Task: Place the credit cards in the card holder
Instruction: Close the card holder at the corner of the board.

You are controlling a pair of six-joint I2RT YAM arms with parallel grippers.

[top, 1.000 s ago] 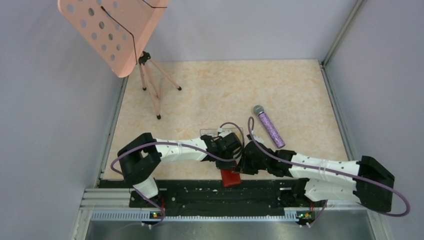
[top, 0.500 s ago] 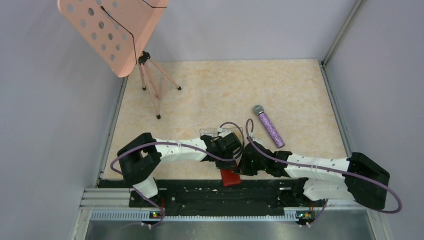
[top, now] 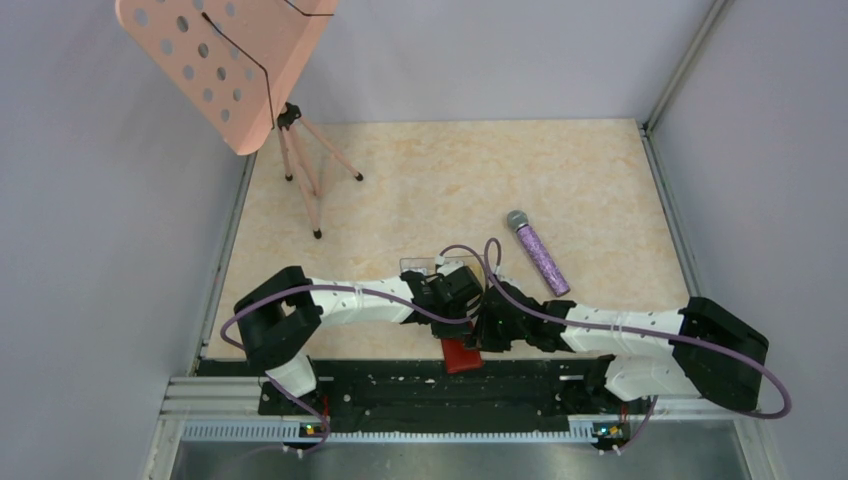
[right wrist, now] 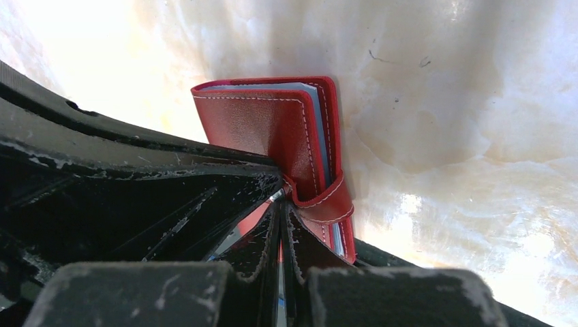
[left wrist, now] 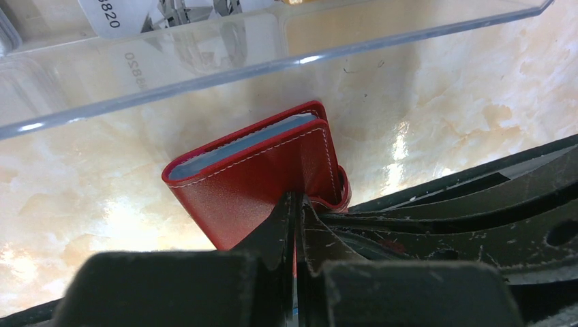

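1. Top view: over the last second the right arm has swung in toward the middle. This brought the right tool [top: 487, 328] tight against the left tool [top: 462, 318]. The left arm and the wallet [top: 462, 356] have not moved. The wallet shows as a red patch just under both tools, at the near edge of the desk [top: 450, 180]. I read this as the right tool settling its grip, probably late in the task.

2. Left wrist: the left tool [left wrist: 294, 204] is pinched shut at the wallet's [left wrist: 252, 180] middle, by the strap. The wallet's short end runs crosswise ahead of the fingertips, rising to the right. Pale blue cards [left wrist: 238, 146] sit inside, their edges facing away from the tool toward a clear box [left wrist: 204, 65].

3. Right wrist: the right tool [right wrist: 281, 199] is clamped on the wallet [right wrist: 262, 133] by its strap. The wallet's long axis slants from the far left down to the near right. Card edges [right wrist: 322, 136] show along its right side.
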